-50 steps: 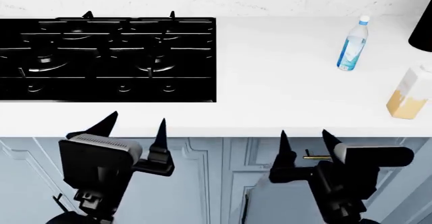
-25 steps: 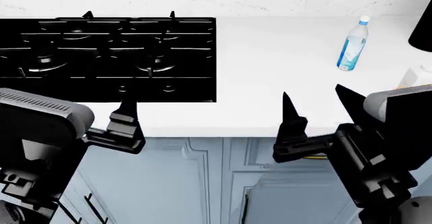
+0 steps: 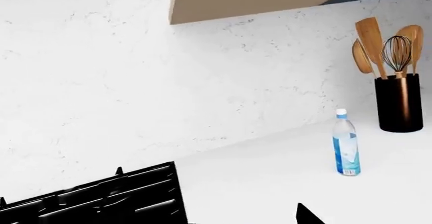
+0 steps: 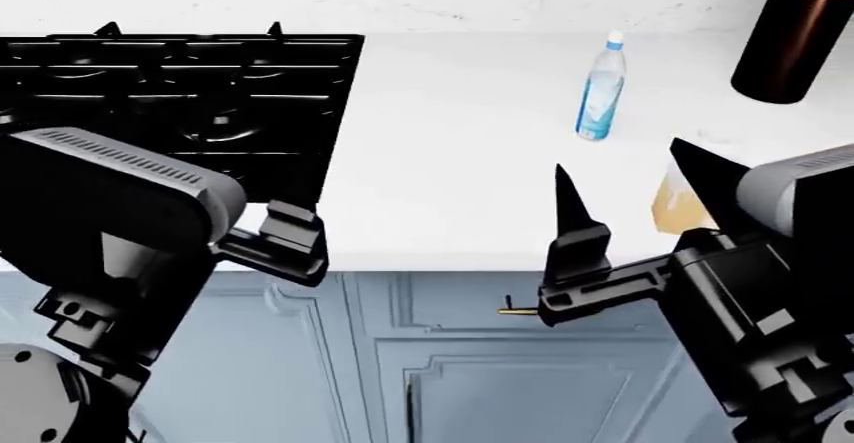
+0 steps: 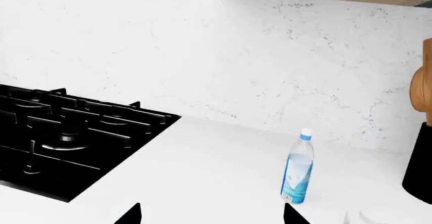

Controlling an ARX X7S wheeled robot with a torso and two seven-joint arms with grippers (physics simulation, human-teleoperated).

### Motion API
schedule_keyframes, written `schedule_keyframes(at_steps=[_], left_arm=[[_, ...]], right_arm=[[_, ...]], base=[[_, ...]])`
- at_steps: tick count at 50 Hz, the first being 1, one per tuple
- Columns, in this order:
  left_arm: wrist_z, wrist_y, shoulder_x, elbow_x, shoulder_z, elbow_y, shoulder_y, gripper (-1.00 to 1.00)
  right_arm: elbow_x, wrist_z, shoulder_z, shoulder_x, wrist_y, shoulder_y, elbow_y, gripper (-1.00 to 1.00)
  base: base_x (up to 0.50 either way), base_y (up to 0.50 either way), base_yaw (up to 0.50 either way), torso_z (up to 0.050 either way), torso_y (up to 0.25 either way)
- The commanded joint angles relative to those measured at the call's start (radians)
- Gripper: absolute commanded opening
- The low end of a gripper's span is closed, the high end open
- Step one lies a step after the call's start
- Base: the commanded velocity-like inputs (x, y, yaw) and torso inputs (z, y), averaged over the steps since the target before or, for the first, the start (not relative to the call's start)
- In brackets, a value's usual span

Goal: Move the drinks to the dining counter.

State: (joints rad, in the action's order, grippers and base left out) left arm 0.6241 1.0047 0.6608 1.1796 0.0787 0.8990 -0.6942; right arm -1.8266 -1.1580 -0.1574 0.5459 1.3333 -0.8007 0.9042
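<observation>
Reaching forward over the white worktop's front edge, both black arms sit raised. Right gripper: pointed fingers spread apart, nothing between them. Left gripper: only one finger stub visible, state unclear. Clear plastic water bottle with blue label and cap stands upright, long axis vertical, near the back wall, well apart from the black gas stove. White carton with tan-orange base mostly hidden behind the right gripper. Black utensil holder with wooden spoons cut off at the frame's top.
</observation>
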Motion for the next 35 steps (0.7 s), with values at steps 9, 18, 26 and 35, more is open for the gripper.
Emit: schedule_keyframes(at_steps=[9, 18, 26, 35], left_arm=[[-0.045, -0.053, 0.002, -0.071, 0.035, -0.013, 0.052, 1.0], [-0.072, -0.089, 0.007, -0.098, 0.029, -0.017, 0.095, 1.0], [-0.078, -0.097, 0.009, -0.106, 0.034, -0.023, 0.1, 1.0], [-0.073, -0.097, 0.013, -0.098, 0.033, -0.022, 0.095, 1.0]], right_arm=[[0.172, 0.149, 0.084, -0.121, 0.075, -0.081, -0.053, 1.0], [0.154, 0.12, 0.114, -0.112, 0.064, -0.103, -0.056, 1.0], [0.159, 0.126, 0.112, -0.103, 0.05, -0.096, -0.056, 1.0], [0.158, 0.131, 0.108, -0.09, 0.032, -0.095, -0.049, 1.0]], base=[[0.0, -0.35, 0.0, 0.0, 0.0], [0.0, 0.0, 0.0, 0.0, 0.0], [0.16, -0.01, 0.0, 0.0, 0.0], [0.11, -0.01, 0.0, 0.0, 0.0]])
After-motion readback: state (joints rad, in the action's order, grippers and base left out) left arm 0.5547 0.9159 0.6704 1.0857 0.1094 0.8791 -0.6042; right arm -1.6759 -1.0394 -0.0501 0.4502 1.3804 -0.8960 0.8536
